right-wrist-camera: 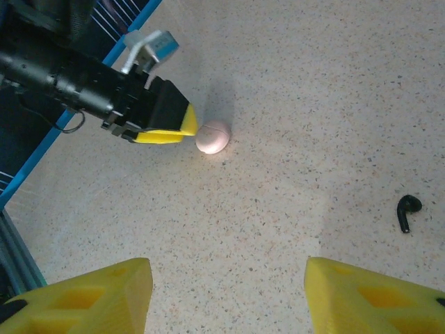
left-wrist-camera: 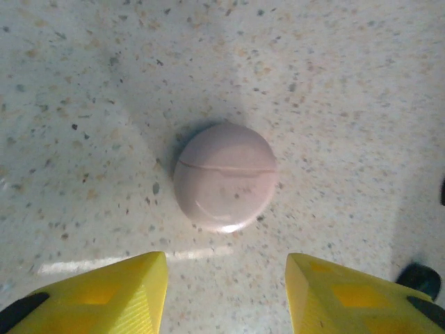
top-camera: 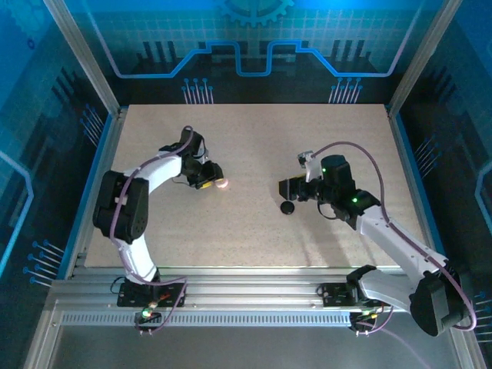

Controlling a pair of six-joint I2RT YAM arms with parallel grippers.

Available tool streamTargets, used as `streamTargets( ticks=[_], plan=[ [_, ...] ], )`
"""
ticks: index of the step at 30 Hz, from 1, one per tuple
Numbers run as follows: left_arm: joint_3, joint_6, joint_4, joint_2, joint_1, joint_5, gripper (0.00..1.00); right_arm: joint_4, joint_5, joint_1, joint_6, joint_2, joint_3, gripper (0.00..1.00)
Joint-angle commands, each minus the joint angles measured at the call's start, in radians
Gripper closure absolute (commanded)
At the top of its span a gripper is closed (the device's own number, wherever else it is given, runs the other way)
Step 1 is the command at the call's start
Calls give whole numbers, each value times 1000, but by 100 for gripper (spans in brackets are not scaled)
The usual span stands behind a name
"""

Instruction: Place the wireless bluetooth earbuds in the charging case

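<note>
My left gripper [left-wrist-camera: 226, 268] hung with jaws apart just beside the smooth, round pink plastic charging case [left-wrist-camera: 224, 176], which sat lid-shut on the speckled worktop [left-wrist-camera: 83, 104]; I judged a squeeze on its domed sides could squirt it away. My right gripper [right-wrist-camera: 227, 264], jaws likewise apart and empty, was well off from that case. The tiny black stemmed earbud [right-wrist-camera: 408, 211] lay loose well to the case's right in the right wrist view, where an off-centre pinch might flick it aside.
</note>
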Motion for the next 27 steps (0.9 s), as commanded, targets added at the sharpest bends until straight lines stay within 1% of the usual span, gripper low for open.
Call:
streamTargets(
  ticks=[1, 4, 6, 9, 14, 21, 23, 27],
  plan=[
    [-56, 11, -21, -114, -1, -38, 51, -164, 36, 12, 15, 22, 79, 38],
    [-109, 32, -32, -199, -32, -107, 51, -300, 85, 10, 19, 62, 156, 38],
    [-140, 57, -48, -250, -68, -182, 51, -402, 114, 10, 29, 97, 212, 37],
    [-167, 92, -89, -290, -131, -280, 51, -497, 129, 10, 50, 129, 256, 37],
    [-226, 90, -90, -322, -189, -338, 51, -636, 197, 11, 80, 200, 328, 37],
    [-315, 64, -41, -350, -201, -345, 51, -749, 264, 16, 96, 363, 404, 37],
    [-336, 47, -33, -363, -201, -343, 51, -772, 296, 32, 82, 409, 427, 36],
    [-382, 12, 2, -394, -205, -310, 51, -811, 313, 54, 30, 523, 488, 34]
  ],
)
